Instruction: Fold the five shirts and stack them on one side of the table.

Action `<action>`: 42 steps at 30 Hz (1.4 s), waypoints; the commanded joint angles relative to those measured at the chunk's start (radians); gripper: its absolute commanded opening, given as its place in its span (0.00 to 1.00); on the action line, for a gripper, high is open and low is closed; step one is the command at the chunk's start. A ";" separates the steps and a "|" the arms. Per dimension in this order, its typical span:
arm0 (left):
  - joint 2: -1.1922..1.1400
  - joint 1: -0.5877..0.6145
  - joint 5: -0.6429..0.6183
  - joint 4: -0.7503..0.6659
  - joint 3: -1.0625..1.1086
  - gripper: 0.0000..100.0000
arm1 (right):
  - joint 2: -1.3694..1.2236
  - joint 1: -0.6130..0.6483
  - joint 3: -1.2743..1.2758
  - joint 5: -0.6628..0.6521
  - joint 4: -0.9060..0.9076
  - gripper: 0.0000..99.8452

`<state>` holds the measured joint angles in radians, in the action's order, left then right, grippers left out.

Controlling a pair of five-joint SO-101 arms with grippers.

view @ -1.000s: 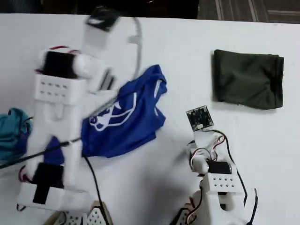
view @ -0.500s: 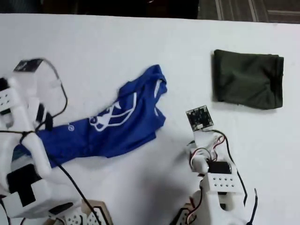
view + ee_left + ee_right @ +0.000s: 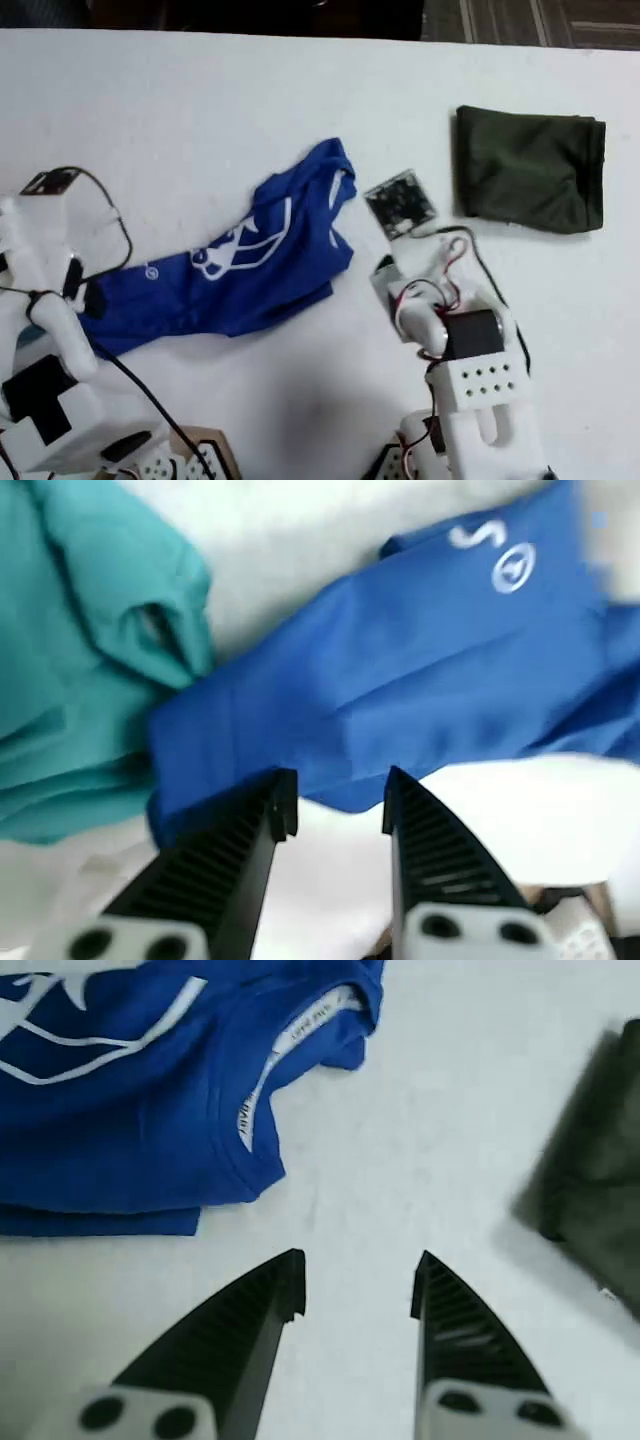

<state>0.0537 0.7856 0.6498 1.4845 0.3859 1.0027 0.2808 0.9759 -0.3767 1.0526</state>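
A crumpled blue shirt point(image 3: 240, 265) with a white print lies across the middle of the table. Its lower end reaches the left arm point(image 3: 45, 290) at the table's left edge. In the left wrist view my left gripper point(image 3: 338, 798) is open just above the blue shirt's point(image 3: 400, 670) hem, with a bunched teal shirt point(image 3: 80, 660) beside it. A folded dark green shirt point(image 3: 530, 170) rests at the right. My right gripper point(image 3: 355, 1280) is open over bare table, close to the blue shirt's collar point(image 3: 270, 1070). The green shirt point(image 3: 600, 1180) lies off to its side.
The right arm point(image 3: 470, 370) stands at the front right with its wrist camera board point(image 3: 400, 205) between the blue and green shirts. White tabletop point(image 3: 200, 110) stretches behind the shirts. Cables trail from both arms.
The left arm swung from over the blue shirt to the far left and dropped low; the shirt's lower end now lies drawn out leftwards. The right arm moved forward towards the shirt's collar.
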 commanded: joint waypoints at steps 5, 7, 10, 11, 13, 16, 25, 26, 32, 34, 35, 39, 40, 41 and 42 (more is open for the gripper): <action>0.014 0.146 0.163 -0.061 -0.001 0.17 | -0.248 0.041 -0.049 0.003 -0.064 0.17; 0.014 0.161 0.161 -0.098 -0.001 0.17 | -0.302 0.042 -0.049 0.002 -0.084 0.17; 0.014 0.166 0.160 -0.144 0.001 0.17 | -0.363 0.042 -0.049 0.002 -0.119 0.17; 0.012 0.164 0.158 -0.160 0.002 0.17 | -0.378 0.042 -0.049 0.002 -0.133 0.17; 0.008 0.153 0.150 -0.190 0.004 0.17 | -0.404 0.042 -0.049 0.002 -0.159 0.17; 0.006 0.106 0.078 -0.242 0.010 0.17 | -0.446 0.042 -0.049 0.002 -0.205 0.17; 0.012 -0.081 -0.080 -0.250 -0.001 0.05 | -0.650 0.042 -0.051 0.008 -0.308 0.17; 0.012 -0.095 -0.094 -0.250 -0.001 0.01 | -0.668 0.042 -0.058 0.008 -0.315 0.17; 0.012 -0.124 -0.126 -0.245 -0.027 0.03 | -0.759 0.044 -0.155 0.009 -0.314 0.17; 0.012 -0.123 -0.126 -0.244 -0.053 0.03 | -0.797 0.051 -0.195 0.009 -0.314 0.17; 0.012 -0.121 -0.126 -0.244 -0.067 0.03 | -0.822 0.059 -0.215 0.009 -0.314 0.17; 0.014 -0.121 -0.213 -0.242 -0.143 0.03 | -0.941 0.088 -0.304 0.009 -0.312 0.17; 0.014 -0.121 -0.255 -0.238 -0.168 0.03 | -0.977 0.094 -0.330 0.009 -0.312 0.17; 0.014 -0.121 -0.296 -0.226 -0.197 0.03 | -1.015 0.099 -0.358 0.009 -0.303 0.15; 0.014 -0.121 -0.339 -0.213 -0.226 0.03 | -1.055 0.104 -0.390 0.009 -0.286 0.12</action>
<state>0.0522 0.6720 0.4120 1.2497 0.2555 0.0238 0.3682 0.6813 -0.3751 0.7564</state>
